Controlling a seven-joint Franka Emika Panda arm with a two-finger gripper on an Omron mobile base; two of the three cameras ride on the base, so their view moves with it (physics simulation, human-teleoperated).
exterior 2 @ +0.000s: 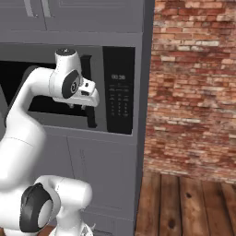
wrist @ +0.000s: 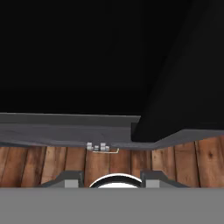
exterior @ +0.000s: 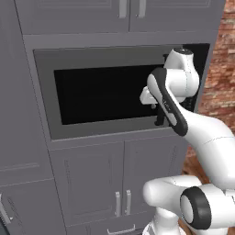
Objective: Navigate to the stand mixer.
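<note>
Base is parked close to a tall grey cabinet with a built-in microwave, brick wall to the right; the stand mixer isn't visible from here, so its place can't be told. The gripper holds nothing, fingers set moderately apart. Best, I judge, to back off and turn before driving, arm tucked clear of the cabinet.

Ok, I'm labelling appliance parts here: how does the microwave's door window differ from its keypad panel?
The door window is wide and low; the keypad panel is narrow and tall. The door window is plain black, while the keypad panel carries a small display and rows of buttons. Both are black and belong to the same grey-framed microwave.
</note>
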